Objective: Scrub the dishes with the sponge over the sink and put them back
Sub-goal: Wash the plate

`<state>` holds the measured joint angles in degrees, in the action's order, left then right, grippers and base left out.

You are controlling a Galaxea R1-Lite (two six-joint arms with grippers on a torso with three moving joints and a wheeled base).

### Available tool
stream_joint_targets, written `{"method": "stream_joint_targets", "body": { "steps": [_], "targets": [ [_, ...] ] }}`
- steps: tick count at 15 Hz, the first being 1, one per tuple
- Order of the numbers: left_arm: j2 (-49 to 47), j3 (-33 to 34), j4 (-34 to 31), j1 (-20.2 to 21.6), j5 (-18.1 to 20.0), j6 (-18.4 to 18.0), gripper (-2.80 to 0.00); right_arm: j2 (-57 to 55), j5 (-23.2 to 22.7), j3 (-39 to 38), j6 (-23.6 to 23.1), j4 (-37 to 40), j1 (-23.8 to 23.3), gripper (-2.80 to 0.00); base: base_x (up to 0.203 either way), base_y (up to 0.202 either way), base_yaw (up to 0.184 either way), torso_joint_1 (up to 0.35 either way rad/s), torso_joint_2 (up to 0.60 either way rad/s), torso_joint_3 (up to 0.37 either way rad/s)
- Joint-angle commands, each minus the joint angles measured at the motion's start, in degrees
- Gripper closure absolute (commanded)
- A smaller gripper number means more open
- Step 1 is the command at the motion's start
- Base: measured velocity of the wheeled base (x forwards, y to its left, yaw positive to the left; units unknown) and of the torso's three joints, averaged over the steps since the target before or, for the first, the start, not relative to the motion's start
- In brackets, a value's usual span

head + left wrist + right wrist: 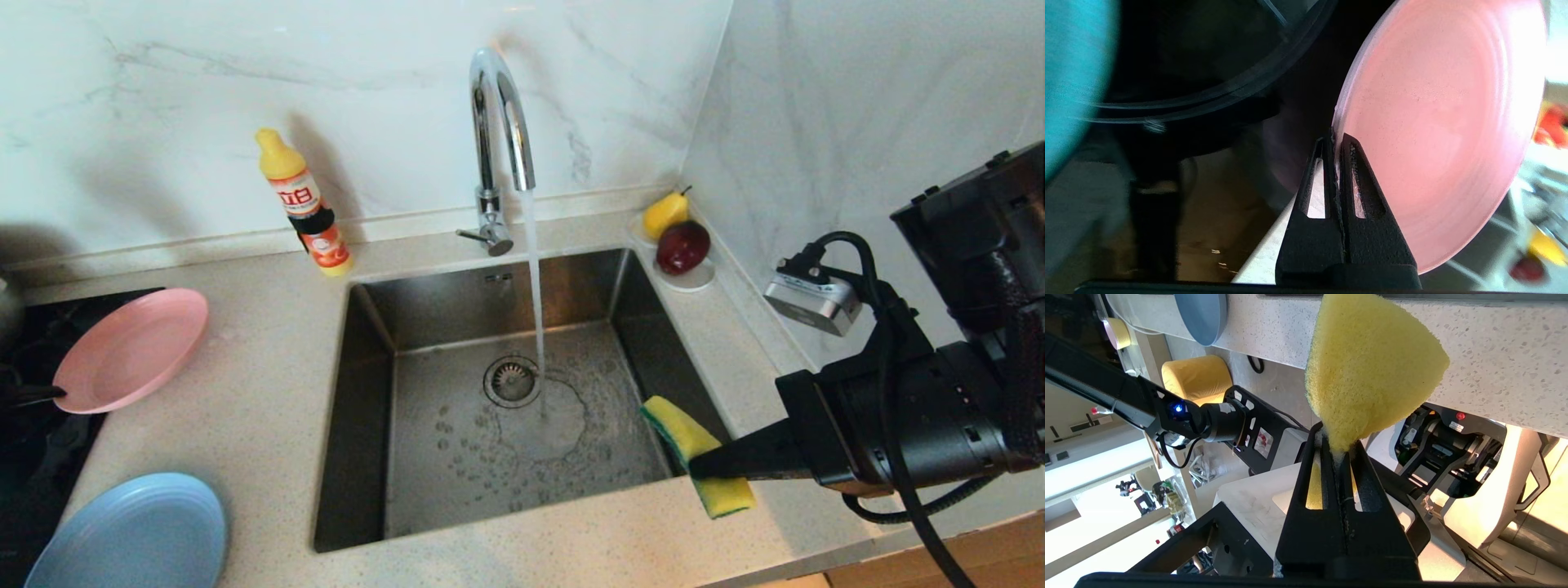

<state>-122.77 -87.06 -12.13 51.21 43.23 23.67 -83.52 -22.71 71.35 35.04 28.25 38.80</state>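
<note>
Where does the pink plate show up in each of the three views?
Head view: pink plate at far left, beside the sink.
Left wrist view: fills the right half, rim pinched by the left gripper.
Right wrist view: not in it.
Shared landmark: the speckled countertop.

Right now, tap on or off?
On. A stream of water runs from the tap spout into the sink, splashing beside the drain.
</note>
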Motion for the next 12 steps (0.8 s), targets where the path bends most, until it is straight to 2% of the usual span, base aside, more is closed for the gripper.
{"method": "stream_joint_targets", "body": {
  "steps": [1, 2, 4, 5, 12],
  "targets": [
    [-0.4, -1.6, -2.7, 0.0, -2.1, -2.8, 0.00, 0.2, -0.1, 0.1, 0.2, 0.1, 0.0, 0.00, 0.000, 0.000, 0.000, 0.000, 0.00, 0.000],
    [-0.8, -1.8, -4.0, 0.0, -3.5, -5.3, 0.00, 0.2, -0.1, 0.2, 0.2, 0.1, 0.0, 0.00, 0.000, 0.000, 0.000, 0.000, 0.00, 0.000],
    [-1.2, -1.8, -4.6, 0.0, -5.8, -6.3, 0.00, 0.3, -0.1, 0.2, 0.2, 0.1, 0.0, 0.00, 0.000, 0.000, 0.000, 0.000, 0.00, 0.000],
    [-1.3, -1.5, -4.6, -0.1, -6.0, -6.4, -2.80, 0.3, -0.1, 0.2, 0.2, 0.1, 0.0, 0.00, 0.000, 0.000, 0.000, 0.000, 0.00, 0.000],
    [-2.8, -2.0, -4.4, -0.1, -5.6, -6.1, -2.80, -0.6, -0.1, 0.1, 0.1, 0.1, -0.2, 0.00, 0.000, 0.000, 0.000, 0.000, 0.00, 0.000]
  ]
}}
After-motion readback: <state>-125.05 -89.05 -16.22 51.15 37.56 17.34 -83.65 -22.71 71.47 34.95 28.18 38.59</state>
